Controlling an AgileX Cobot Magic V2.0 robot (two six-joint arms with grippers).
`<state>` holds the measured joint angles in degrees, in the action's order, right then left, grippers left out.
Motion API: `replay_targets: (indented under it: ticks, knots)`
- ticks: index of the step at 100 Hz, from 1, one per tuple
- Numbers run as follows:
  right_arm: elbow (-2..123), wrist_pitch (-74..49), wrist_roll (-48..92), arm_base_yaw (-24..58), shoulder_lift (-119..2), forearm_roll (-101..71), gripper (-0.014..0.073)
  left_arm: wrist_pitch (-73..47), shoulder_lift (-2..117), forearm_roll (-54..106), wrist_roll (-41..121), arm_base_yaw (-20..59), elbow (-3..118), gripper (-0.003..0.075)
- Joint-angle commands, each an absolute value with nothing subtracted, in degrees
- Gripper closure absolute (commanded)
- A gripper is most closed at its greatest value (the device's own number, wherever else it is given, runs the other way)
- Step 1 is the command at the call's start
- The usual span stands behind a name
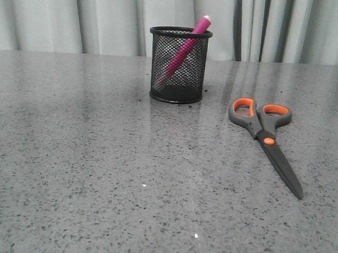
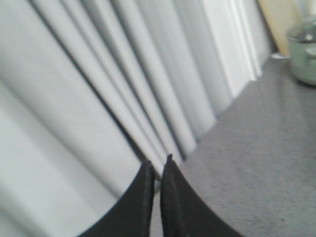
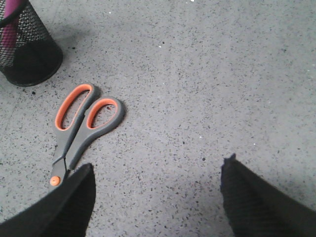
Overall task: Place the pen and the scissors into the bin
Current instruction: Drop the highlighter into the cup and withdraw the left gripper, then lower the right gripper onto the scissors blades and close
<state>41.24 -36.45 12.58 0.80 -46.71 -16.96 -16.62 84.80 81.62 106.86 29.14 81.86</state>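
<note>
Front view: pen in bin, scissors flat beside; left tool together, right tool apart.

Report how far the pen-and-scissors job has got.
Done: the pen stands tilted inside the bin. In hand: nothing; the right hand is open above the table near the scissors, the left hand shut, empty. Left: scissors lie flat on the table, beside the bin.

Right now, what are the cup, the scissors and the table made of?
The bin looks like black wire mesh, probably metal: you see the pen through it. The scissors seem to have matte grey plastic handles with orange lining; the dark blades could be coated metal. The table looks like polished speckled stone, faintly reflective.
</note>
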Motion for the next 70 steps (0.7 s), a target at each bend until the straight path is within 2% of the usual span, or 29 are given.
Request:
replay_targets:
  ticks: [1, 15, 38, 46, 53, 70]
  knots:
    - [43.4, -33.17, 13.27, 0.74, -46.83, -18.75, 0.0111, -15.65, 78.44, 78.67, 100.71, 28.38, 80.77, 0.0739]
    - [43.4, -33.17, 13.27, 0.74, -46.83, -19.63, 0.0111, -17.81, 71.44, 73.7, 90.31, 22.17, 72.1, 0.0739]
    - [43.4, -34.1, 13.45, 1.03, -46.83, -20.67, 0.0111, -34.11, 61.79, 65.7, 80.17, 3.43, 56.39, 0.0739]
    - [43.4, -34.6, 13.93, 2.21, -46.83, -20.69, 0.0111, -34.9, 57.86, 67.78, 80.17, -2.03, 51.31, 0.074]
    - [43.4, -34.57, 13.93, 3.61, -47.06, -21.33, 0.0111, -32.88, 54.0, 69.56, 80.66, -4.56, 47.1, 0.074]
    - [43.74, -36.8, 13.93, 7.73, -50.61, -22.39, 0.0111, -27.31, 46.08, 68.78, 80.84, -4.96, 39.67, 0.0739]
